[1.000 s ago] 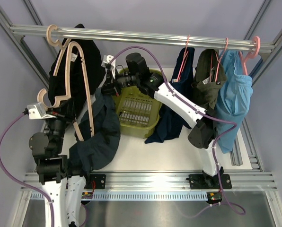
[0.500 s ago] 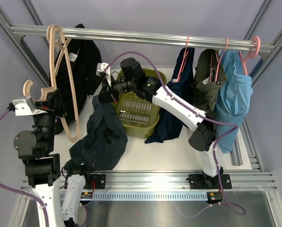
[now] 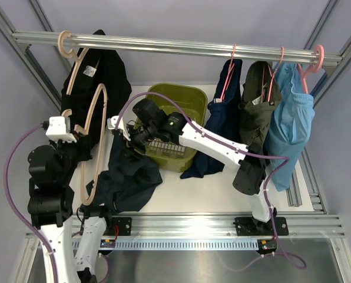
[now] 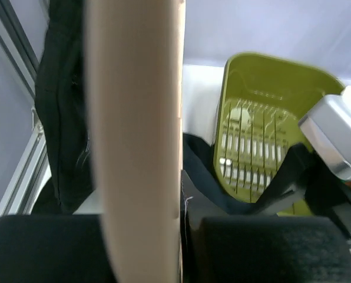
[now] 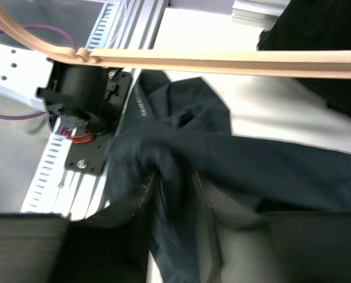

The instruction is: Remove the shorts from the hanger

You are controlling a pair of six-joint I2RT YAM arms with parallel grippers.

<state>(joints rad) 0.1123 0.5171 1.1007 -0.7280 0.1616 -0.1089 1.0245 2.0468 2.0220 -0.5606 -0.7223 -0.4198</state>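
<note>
The dark teal-slate shorts (image 3: 131,174) lie heaped on the white table, off the wooden hanger (image 3: 90,153). My left gripper (image 3: 75,131) is shut on that hanger's bar (image 4: 134,118) and holds it upright at the left, beside the heap. My right gripper (image 3: 118,131) hovers over the top of the shorts (image 5: 252,171). Its fingers are partly spread, with slack, blurred fabric between them, and the gripper (image 5: 175,236) is still opening. A navy pair of shorts (image 3: 222,118) hangs from a pink hanger on the rail.
A green basket (image 3: 175,112) stands behind the right gripper. A black garment (image 3: 102,76) hangs on a second wooden hanger at the rail's left. An olive pair (image 3: 258,100) and a light-blue pair (image 3: 290,118) hang at the right. The arm bases' metal rail (image 3: 187,224) runs along the near edge.
The hanger came out of the teal-slate shorts and swung left. The right gripper carried the shorts down and toward the near edge, then began to open, and they slumped onto the table.
</note>
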